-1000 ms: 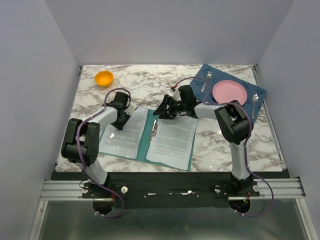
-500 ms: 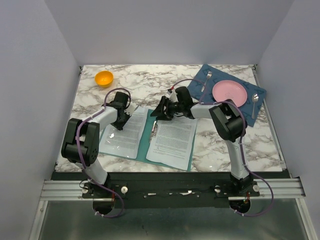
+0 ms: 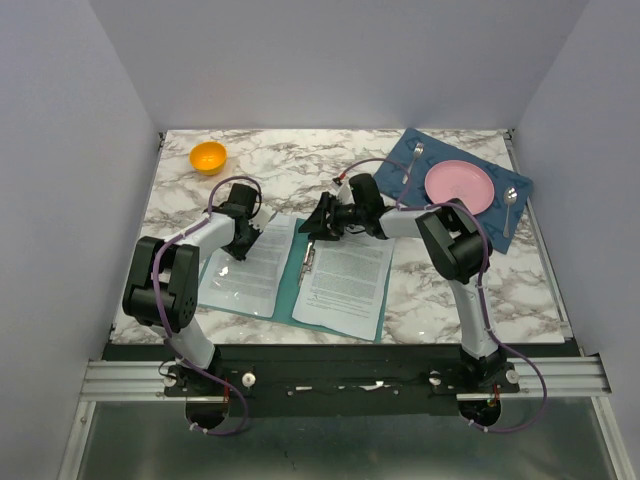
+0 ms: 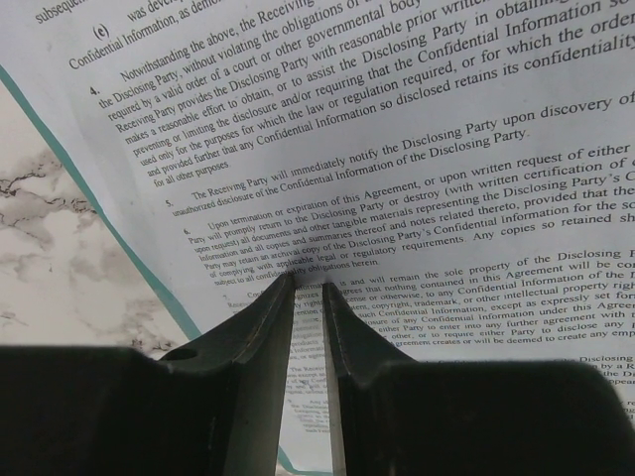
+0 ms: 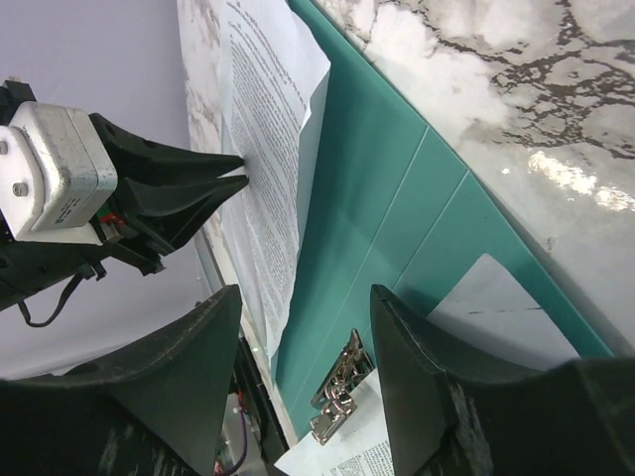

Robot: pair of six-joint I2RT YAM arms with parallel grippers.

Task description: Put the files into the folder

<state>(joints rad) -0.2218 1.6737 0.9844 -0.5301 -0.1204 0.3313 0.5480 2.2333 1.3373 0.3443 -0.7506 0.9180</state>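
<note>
Both papers (image 3: 345, 280) are lying in the spread-out folder (image 3: 297, 275), my left gripper (image 4: 308, 285) is pinched together pressing one down and my right gripper (image 5: 306, 297) is spread wide and empty, so I reckon the metal clip still needs working on before folding it over.

Teal folder (image 3: 292, 268); white files (image 3: 345, 285), black print; orange bowl (image 3: 208, 157); pink plate (image 3: 459, 185); blue placemat (image 3: 400, 160); marbled table (image 3: 290, 170).
</note>
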